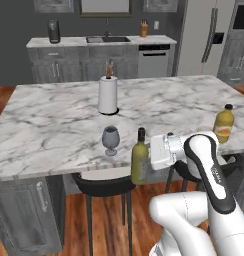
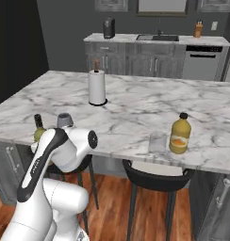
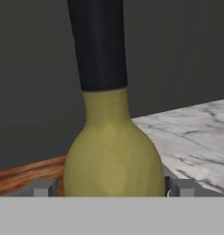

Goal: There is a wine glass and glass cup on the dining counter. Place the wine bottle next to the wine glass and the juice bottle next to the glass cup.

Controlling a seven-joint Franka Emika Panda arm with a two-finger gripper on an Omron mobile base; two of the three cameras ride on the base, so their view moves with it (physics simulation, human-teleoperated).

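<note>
Claw clamped on the wine bottle held upright at the tabletop edge, wine glass just beyond the claw, juice bottle well off behind the arm

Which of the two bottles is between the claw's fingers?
The slim olive wine bottle, at the near counter edge; the stout orange juice bottle stands free beside the glass cup.

Kitchen interior. Wood floor under two dark stools. Behind the paper towel roll, dark wall, grey cabinets with sink, dishwasher; refrigerator to its right.
</note>
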